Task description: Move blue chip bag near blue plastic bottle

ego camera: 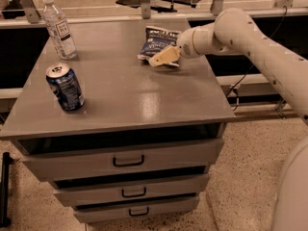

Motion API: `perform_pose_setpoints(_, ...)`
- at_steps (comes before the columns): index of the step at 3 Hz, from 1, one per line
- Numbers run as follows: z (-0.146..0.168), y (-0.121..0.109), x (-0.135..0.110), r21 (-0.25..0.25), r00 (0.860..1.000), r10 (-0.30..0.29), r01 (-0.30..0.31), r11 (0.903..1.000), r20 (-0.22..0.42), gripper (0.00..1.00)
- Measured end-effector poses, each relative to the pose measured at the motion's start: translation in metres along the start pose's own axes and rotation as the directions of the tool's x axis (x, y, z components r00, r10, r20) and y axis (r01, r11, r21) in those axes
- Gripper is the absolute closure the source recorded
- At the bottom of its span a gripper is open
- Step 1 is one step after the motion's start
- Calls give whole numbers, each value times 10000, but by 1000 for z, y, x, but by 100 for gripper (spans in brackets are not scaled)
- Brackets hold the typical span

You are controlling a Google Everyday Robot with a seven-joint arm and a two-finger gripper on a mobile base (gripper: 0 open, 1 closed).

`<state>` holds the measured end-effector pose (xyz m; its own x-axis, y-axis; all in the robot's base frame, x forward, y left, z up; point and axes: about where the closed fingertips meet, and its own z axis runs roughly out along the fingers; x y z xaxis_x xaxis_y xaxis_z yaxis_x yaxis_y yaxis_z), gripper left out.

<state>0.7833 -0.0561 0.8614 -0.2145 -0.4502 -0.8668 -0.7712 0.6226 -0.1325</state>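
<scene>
Smooth grey desk [125, 100], faintly glossy on top. Crinkly, shiny blue chip bag [156, 40], the matt cream plastic pincer [161, 57] at its near edge. Blue plastic bottle [58, 28] clear and smooth; can [65, 87] glossy metal.

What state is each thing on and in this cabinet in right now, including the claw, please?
blue chip bag: lying flat at the far right of the top, well apart from the bottle.
blue plastic bottle: upright, capped, far left corner.
soda can: upright, near the front left.
claw: low at the bag's near edge, bag not lifted.
drawers: all three shut.
</scene>
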Motion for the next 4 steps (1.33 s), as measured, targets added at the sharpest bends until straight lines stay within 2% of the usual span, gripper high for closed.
perform_pose_setpoints(1,13,-7,6,334,9981,607,-611,9976,131,37)
perform_pose_setpoints(2,17,-10,9,519,9960,863,-875,9948,246,59)
perform_pose_setpoints(3,17,-9,7,562,9965,795,-809,9951,267,83)
perform_pose_setpoints(4,15,-10,2,563,9966,778,-792,9953,268,100)
